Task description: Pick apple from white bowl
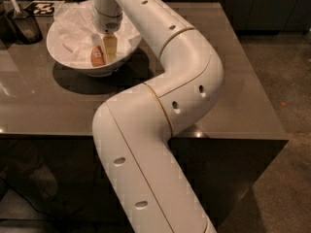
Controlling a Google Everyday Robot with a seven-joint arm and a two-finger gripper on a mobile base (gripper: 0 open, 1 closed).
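Observation:
The white bowl (63, 57), wide and lined with crumpled white paper, stands at the back left of the grey table (233, 96). The apple (97, 57), small with a reddish-orange blush, lies in the bowl's near half. My white arm curves over the table from the front and comes down into the bowl. The gripper (104, 50) hangs at a slant inside the bowl, right at the apple, its tip level with the fruit. The apple shows just to the left of the gripper's yellowish part.
A dark scoop-like container (23, 22) with a pale handle stands left of the bowl at the table's back left corner. A black-and-white marker tag (41, 6) lies behind it. The table's right edge drops to a brown floor (291, 81).

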